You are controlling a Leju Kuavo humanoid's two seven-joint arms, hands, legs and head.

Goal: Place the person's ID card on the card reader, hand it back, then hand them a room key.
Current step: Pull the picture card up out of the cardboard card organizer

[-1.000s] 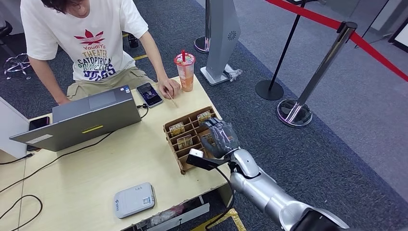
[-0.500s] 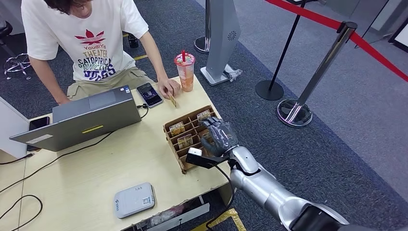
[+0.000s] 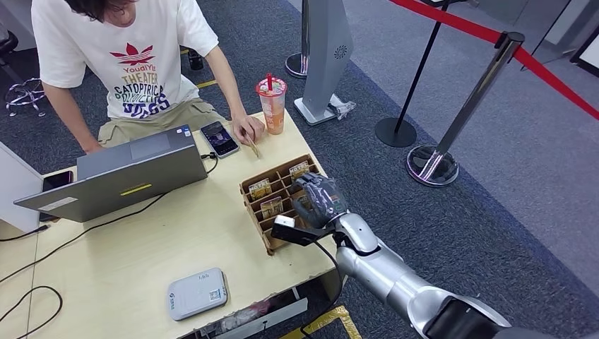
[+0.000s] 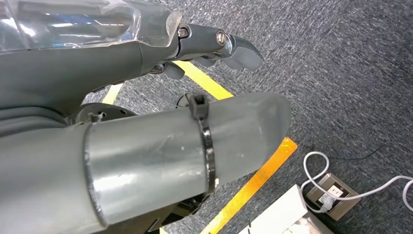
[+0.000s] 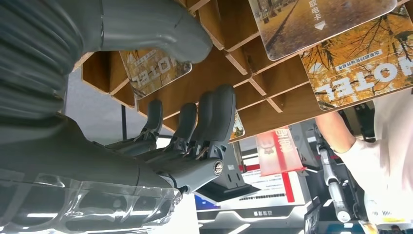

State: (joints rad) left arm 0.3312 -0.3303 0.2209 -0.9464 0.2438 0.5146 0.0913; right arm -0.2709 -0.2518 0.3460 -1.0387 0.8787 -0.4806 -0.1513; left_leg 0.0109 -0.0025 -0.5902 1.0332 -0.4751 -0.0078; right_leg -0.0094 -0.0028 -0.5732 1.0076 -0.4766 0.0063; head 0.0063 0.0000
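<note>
My right hand (image 3: 319,200) hangs over the near right part of the wooden card rack (image 3: 263,227), fingers pointing down into its slots. In the right wrist view the fingers (image 5: 204,119) and thumb (image 5: 146,24) stand apart on either side of a hotel key card (image 5: 153,68) upright in its slot; nothing is gripped. More key cards (image 3: 260,188) stand in other slots. The grey-white card reader (image 3: 198,293) lies near the table's front edge. The person's hand (image 3: 247,128) rests on a card (image 3: 252,147) at the far edge. My left hand (image 4: 146,126) hangs over the floor, holding nothing.
An open laptop (image 3: 123,176) with cables sits on the table's left part. A phone (image 3: 219,138) and a drink cup with a straw (image 3: 272,104) stand by the person. Rope barrier posts (image 3: 452,134) stand on the carpet to the right.
My right hand has barely moved over the rack. The person's card tipped up briefly and lies low again.
</note>
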